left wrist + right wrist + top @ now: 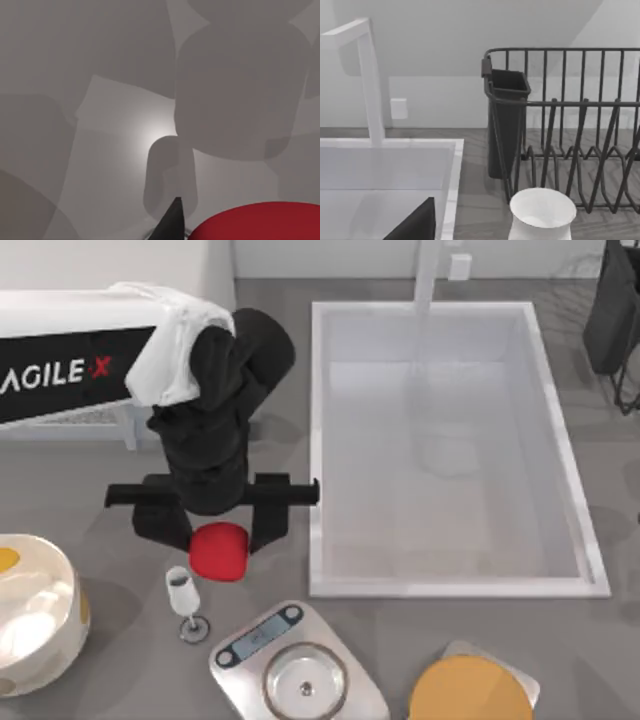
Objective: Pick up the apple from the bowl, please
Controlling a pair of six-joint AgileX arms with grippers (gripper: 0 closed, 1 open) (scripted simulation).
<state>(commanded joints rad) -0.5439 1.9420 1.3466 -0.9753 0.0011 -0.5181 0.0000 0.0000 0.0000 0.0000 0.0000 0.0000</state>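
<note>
The left arm (70, 365) bears the lettering "AGILE·X" on its white casing.

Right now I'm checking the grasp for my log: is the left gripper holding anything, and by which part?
Yes: the left gripper is shut on the apple, one finger on each side of it, clear of the bowl.

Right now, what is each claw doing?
Left claw: closed on the apple, held above the table, right of the bowl.
Right claw: cannot be told.
</note>
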